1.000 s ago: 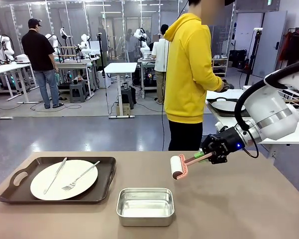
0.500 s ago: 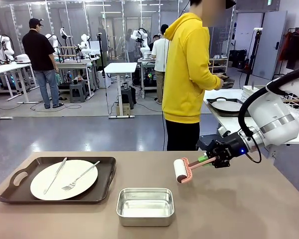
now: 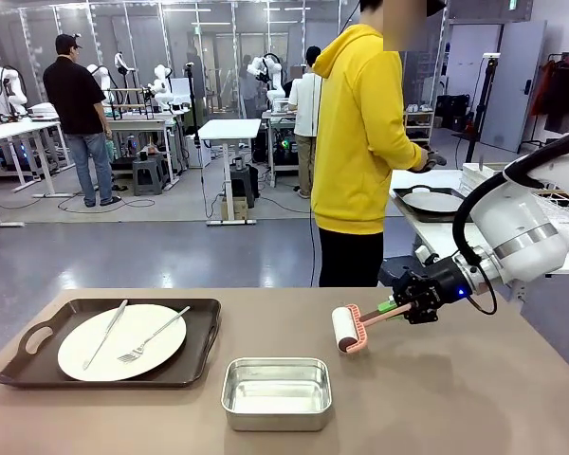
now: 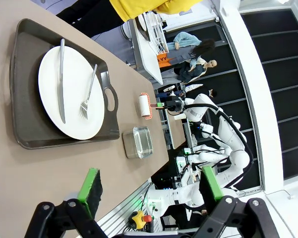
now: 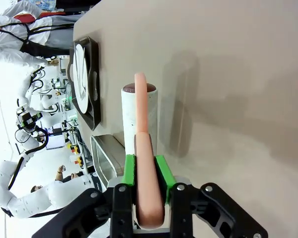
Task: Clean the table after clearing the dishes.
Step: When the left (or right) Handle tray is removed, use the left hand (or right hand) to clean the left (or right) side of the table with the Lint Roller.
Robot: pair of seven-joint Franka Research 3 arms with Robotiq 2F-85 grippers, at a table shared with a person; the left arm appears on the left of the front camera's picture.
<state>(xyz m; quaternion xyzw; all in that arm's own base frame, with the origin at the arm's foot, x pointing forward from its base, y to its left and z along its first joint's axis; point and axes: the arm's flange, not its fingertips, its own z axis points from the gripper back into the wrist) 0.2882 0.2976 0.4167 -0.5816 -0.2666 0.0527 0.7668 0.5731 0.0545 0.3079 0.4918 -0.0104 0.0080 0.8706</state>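
Now right gripper [image 3: 399, 305] clamps lint roller [image 3: 343, 329] handle, left gripper [image 4: 150, 189] wide; roller just above bench [image 3: 455, 403]. Keep it flat, avoid steel pan [image 3: 276, 392].

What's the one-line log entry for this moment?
right jaws: shut on lint roller | left jaws: open, empty | roller: low over table, right of pan | plate, knife, fork: on tray

The end of the roller handle [image 5: 142, 124] shows between the right jaws. The steel pan [image 5: 105, 156] sits partly behind it.
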